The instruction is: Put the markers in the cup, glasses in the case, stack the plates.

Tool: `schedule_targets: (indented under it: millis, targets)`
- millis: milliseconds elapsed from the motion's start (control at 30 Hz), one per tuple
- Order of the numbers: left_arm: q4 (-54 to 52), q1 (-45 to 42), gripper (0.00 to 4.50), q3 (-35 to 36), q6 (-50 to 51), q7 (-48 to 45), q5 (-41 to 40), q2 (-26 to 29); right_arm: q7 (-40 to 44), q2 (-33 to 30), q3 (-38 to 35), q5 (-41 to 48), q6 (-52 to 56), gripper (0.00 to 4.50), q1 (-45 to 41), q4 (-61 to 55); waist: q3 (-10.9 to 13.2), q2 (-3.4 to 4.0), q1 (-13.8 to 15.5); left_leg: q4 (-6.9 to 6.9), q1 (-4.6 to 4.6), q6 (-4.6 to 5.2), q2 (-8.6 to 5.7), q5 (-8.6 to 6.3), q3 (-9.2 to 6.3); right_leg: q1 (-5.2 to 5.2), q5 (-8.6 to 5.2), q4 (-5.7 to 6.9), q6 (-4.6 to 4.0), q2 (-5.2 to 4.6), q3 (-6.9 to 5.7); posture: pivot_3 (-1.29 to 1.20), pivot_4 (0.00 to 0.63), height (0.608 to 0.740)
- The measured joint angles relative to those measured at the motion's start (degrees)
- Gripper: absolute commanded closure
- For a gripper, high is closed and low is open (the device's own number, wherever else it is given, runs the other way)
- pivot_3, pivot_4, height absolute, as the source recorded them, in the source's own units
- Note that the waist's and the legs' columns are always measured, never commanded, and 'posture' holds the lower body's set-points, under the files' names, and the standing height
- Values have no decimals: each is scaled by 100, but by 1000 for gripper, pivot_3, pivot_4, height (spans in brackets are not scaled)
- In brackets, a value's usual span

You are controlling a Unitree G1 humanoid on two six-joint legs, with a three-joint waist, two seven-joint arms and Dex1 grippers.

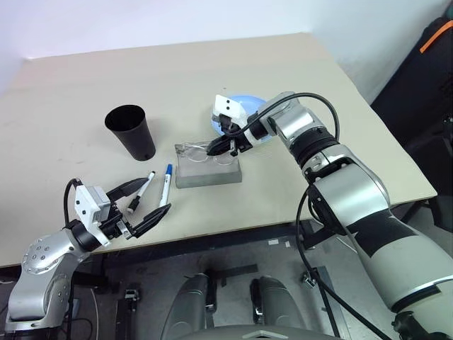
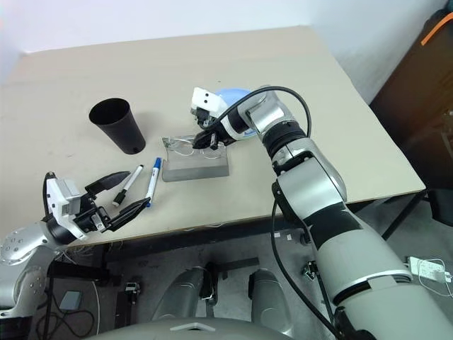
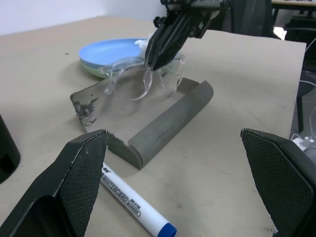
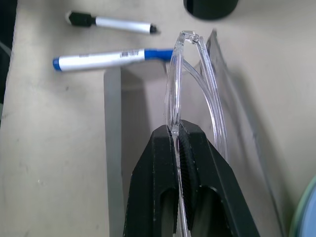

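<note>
Precariously, the right gripper (image 1: 225,144) pinches the clear-framed glasses (image 1: 205,151) by a thin edge over the open grey fabric case (image 1: 209,172), centre frame; they could twist loose. The left gripper (image 1: 138,207) gapes empty, lower left.

Occlusions and frame cut-offs, tabletop scene.

The plates (image 1: 244,106) sit at centre frame mostly hidden behind the right gripper (image 1: 225,145) and its white wrist block; the green one shows as a thin sliver under the blue in the left wrist view. The glasses (image 3: 143,79) have their bridge covered by the pinching fingertips. The cup (image 4: 211,7) is cut by the top edge of the right wrist view, its base alone showing, and by the left edge of the left wrist view. The blue-capped marker (image 3: 136,210) runs off the bottom edge there; its printed label is too small to read fully. The case (image 4: 133,143) is partly covered by the fingers at lower centre.
</note>
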Motion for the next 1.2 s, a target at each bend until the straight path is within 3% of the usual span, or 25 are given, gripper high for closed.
schedule_targets:
  millis: [1200]
  targets:
    - [48,132,0,18,-237,-147,32,1,180,571,-107,-834,-37,4471,52,309,-1,0,-3,-15,14,-14,0,8,-4,-6,-8,10,-14,11,12,0,150,712]
